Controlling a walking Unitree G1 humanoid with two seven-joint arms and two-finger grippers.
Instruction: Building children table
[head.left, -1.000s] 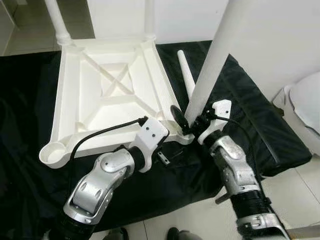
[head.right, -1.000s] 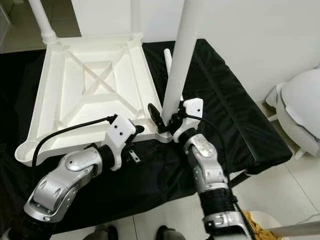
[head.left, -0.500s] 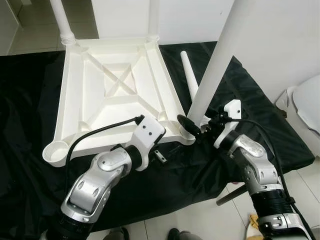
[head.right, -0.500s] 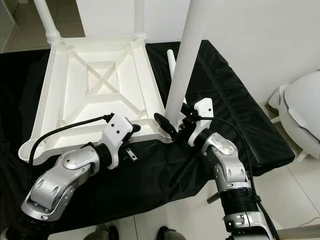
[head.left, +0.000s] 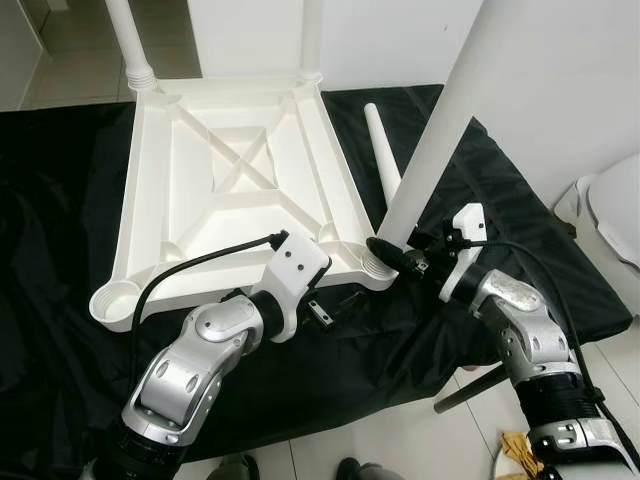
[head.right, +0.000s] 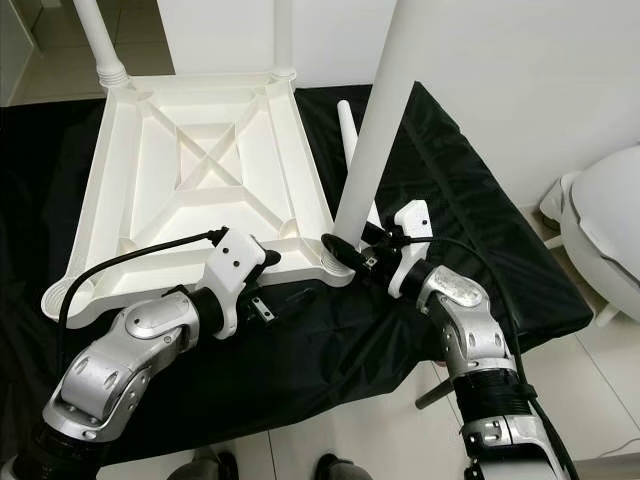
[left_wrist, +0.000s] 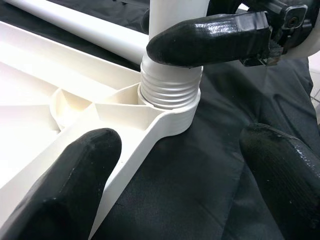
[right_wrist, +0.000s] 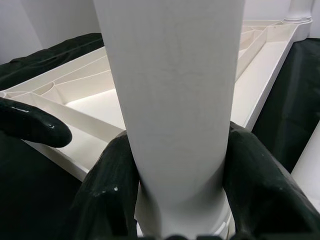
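White tabletop (head.left: 235, 195) is laid upside down on black cloth (head.left: 60, 330). Upright leg (head.left: 430, 150) is seated in near-right corner socket (head.left: 378, 268), thread partly exposed, and is pinched at base by right gripper (head.left: 392, 255). Left gripper (left_wrist: 175, 160) is spread beside that corner, nothing held. Spare leg (head.left: 380, 160) lies behind. Leg tops are cut off.

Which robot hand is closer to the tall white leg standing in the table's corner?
Right. The right gripper is clamped around the tall white plastic leg just above its threaded base. The left gripper sits open beside the upturned white tabletop, near that corner socket, not touching the leg.
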